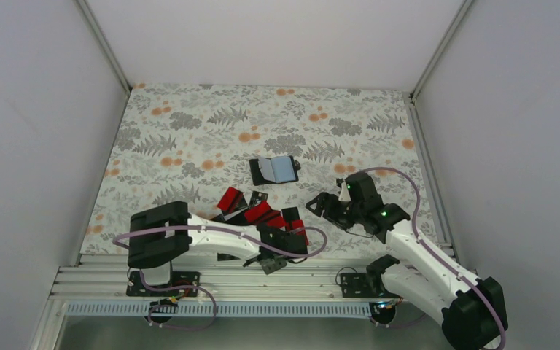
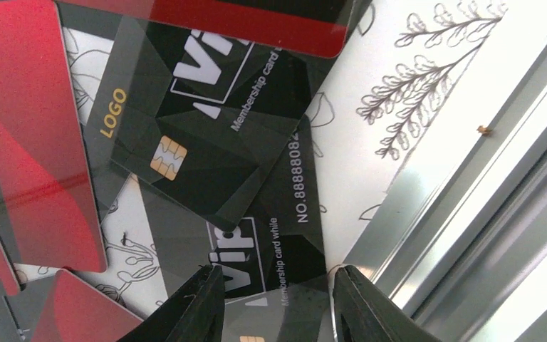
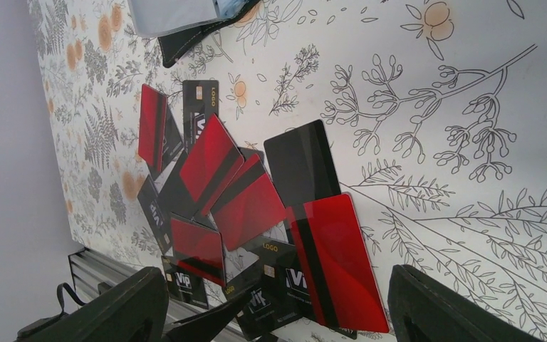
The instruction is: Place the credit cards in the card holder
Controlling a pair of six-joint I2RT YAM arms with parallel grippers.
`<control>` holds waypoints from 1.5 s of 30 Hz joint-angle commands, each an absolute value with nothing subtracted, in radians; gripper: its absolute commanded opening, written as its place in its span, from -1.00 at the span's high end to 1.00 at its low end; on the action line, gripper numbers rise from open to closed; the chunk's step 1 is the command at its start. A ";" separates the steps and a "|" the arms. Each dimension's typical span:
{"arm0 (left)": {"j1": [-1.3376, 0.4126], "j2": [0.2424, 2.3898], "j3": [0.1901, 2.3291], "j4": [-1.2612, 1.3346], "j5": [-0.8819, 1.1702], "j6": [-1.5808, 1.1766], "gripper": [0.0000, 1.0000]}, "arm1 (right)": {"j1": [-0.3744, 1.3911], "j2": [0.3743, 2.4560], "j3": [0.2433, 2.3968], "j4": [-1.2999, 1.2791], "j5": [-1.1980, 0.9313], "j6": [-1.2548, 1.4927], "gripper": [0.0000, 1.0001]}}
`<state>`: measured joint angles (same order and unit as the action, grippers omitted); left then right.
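The credit cards [image 1: 261,213] lie in a loose overlapping pile of red and black near the table's front edge. The card holder [image 1: 275,170] lies open behind them, its light blue inside facing up. My left gripper [image 2: 278,299] is low over the pile's near end, open. Its fingertips [image 2: 203,303] straddle one edge of a black VIP card [image 2: 285,235]. My right gripper [image 3: 295,306] hangs open and wide to the right of the pile, with nothing between its fingers. A red card [image 3: 338,256] and a plain black card [image 3: 300,167] lie below it. In the right wrist view only a corner of the card holder [image 3: 192,21] shows.
The metal rail [image 2: 470,178] at the table's near edge runs just right of the left gripper's fingers. White walls enclose the floral mat [image 1: 189,124] on three sides. In the top view the left gripper [image 1: 271,262] sits right at the rail [image 1: 211,281].
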<state>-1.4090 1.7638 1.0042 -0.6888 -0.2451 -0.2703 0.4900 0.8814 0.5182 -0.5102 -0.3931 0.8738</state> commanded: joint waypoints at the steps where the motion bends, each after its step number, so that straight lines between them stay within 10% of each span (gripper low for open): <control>1: -1.401 1.749 0.990 -0.641 -0.171 -0.247 0.24 | 0.500 0.885 0.521 -0.515 -0.397 0.858 -0.57; 20: -1.238 1.611 0.878 -0.501 0.037 -0.157 0.46 | 0.501 0.894 0.535 -0.514 -0.406 0.836 -0.57; 32: -1.343 1.651 0.946 -0.619 -0.129 -0.226 -0.49 | 0.500 0.889 0.517 -0.511 -0.410 0.836 -0.57; 45: -1.408 1.792 0.962 -0.704 -0.331 -0.307 -0.26 | 0.501 0.879 0.507 -0.514 -0.411 0.838 -0.57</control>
